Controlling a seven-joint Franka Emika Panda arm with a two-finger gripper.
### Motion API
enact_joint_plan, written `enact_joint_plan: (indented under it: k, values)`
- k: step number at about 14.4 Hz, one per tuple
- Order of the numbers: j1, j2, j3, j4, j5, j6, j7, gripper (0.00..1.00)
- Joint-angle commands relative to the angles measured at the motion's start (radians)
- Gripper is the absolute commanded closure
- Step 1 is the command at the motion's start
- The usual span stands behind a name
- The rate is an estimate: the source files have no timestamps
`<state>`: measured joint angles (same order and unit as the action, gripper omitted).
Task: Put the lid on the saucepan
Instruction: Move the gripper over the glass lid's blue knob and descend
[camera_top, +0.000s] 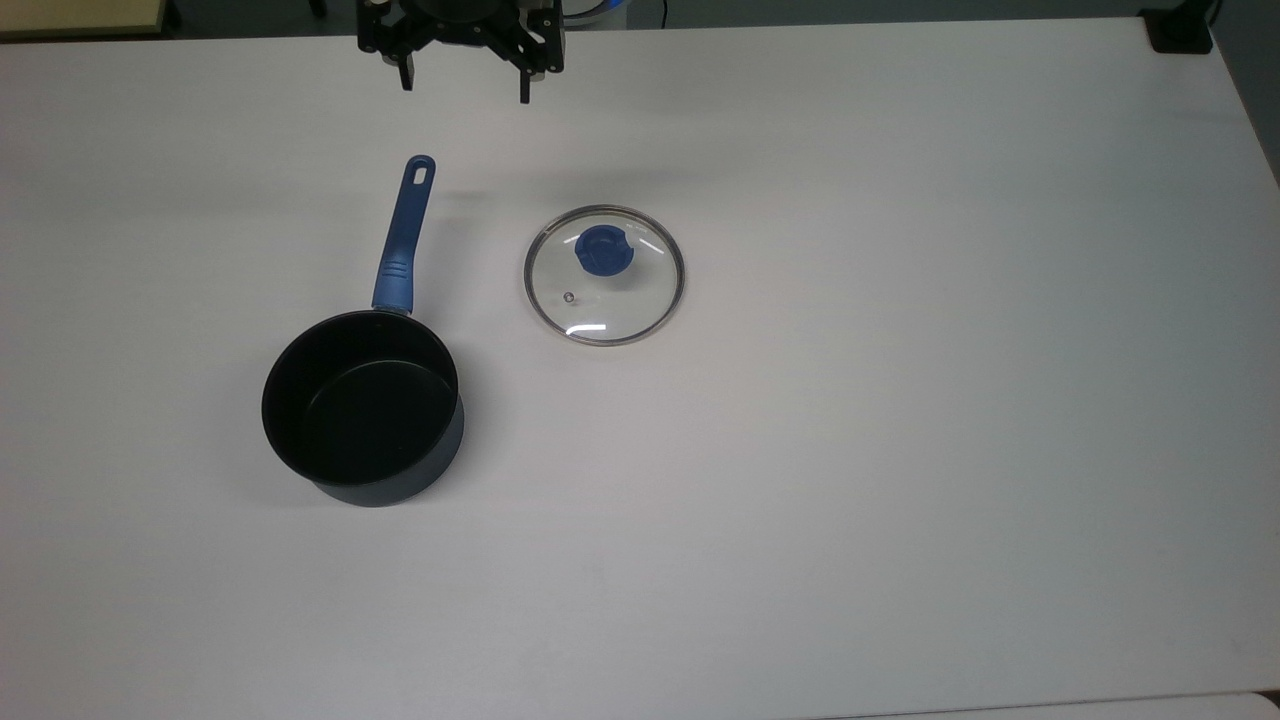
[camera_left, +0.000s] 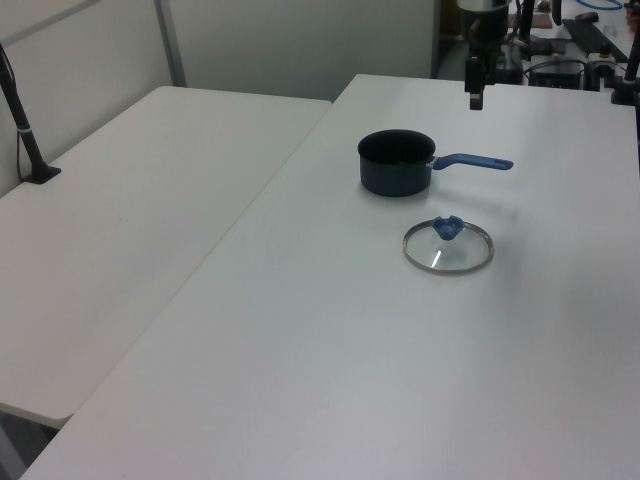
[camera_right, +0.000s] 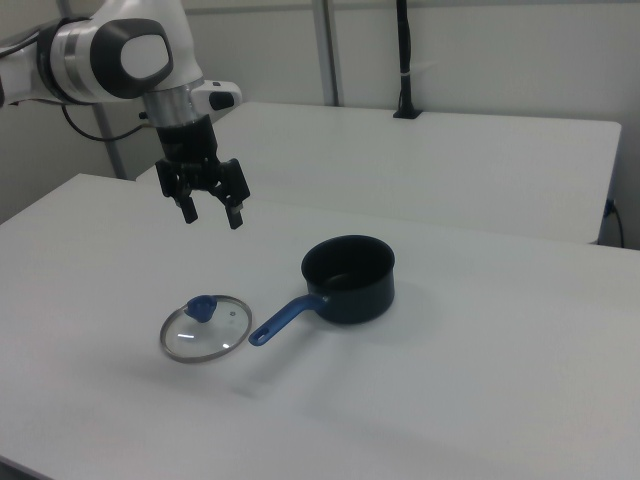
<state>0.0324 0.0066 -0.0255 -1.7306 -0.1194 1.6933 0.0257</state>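
Landmark: saucepan (camera_top: 362, 408), upright on the white table (camera_top: 900, 450), uncovered, inside black, blue handle (camera_top: 403, 235) pointing toward the top view's upper edge. Lid (camera_top: 604, 275) flat on the table, knob up, near the saucepan on the top view's right, beside the handle, not touching. Gripper (camera_right: 211, 211) hangs in the air beyond the handle's end, well above the table, jaws wide apart, holding nothing.

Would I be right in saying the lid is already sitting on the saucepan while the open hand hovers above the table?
Not quite: the lid lies flat on the table beside the saucepan, as the top view shows. The open hand does hover above the table.
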Motion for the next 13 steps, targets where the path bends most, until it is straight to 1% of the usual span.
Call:
enact_joint_plan:
  k: [1, 8, 11, 13]
  values:
    - [0.000, -0.007, 0.003, -0.001, 0.004, -0.003, -0.044, 0.00]
    - [0.011, -0.008, 0.002, -0.007, 0.006, -0.004, -0.050, 0.00]
    - [0.040, 0.001, 0.001, -0.012, 0.020, -0.003, -0.110, 0.00]
    - [0.054, 0.015, 0.001, -0.021, 0.052, -0.003, -0.148, 0.00]
